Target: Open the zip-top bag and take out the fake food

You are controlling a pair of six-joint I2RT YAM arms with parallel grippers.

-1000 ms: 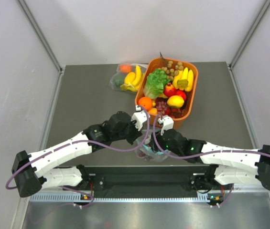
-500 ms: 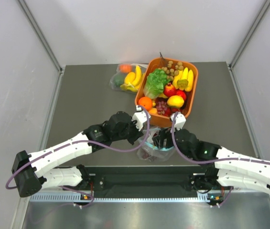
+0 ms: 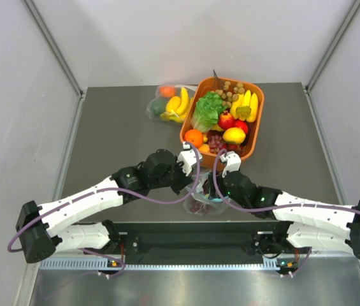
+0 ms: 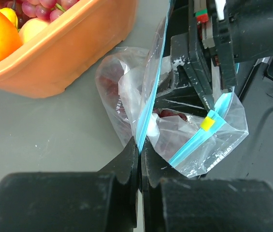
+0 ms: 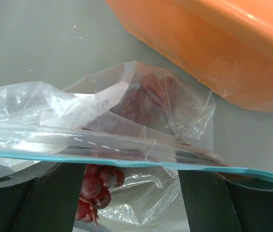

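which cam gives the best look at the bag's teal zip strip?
Left wrist: the zip strip runs up the frame, its edge pinched in the left fingers, and the yellow slider is visible. Right wrist shows one band of it crossing the frame. Top external: too small to make out clearly.

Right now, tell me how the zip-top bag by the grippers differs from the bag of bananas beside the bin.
The zip-top bag is pinched at its teal strip by the left gripper; the banana bag lies free on the table. The zip-top bag holds dark red grapes; the banana bag shows yellow bananas. Both are clear plastic.
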